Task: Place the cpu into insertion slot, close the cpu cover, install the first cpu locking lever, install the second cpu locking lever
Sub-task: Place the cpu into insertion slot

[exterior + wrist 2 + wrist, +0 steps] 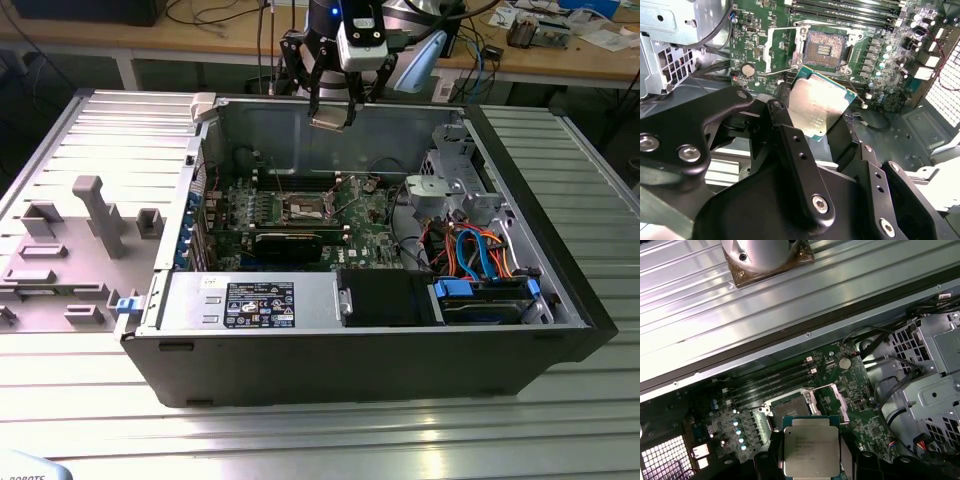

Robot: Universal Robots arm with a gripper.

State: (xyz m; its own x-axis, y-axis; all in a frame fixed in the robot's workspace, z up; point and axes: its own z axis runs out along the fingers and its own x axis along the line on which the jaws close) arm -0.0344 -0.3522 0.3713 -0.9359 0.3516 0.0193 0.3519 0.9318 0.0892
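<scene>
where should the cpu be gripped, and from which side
The cpu is a thin flat square, so pinch two opposite edges, coming from its metal-top side; only the rims give purchase. The gripper appears to hold it that way, fingers either side.

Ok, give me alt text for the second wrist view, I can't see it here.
The black jaws hold the cpu, silver top showing, over the green motherboard. Just past it the insertion slot sits open and empty, the cpu cover raised beside it.
</scene>
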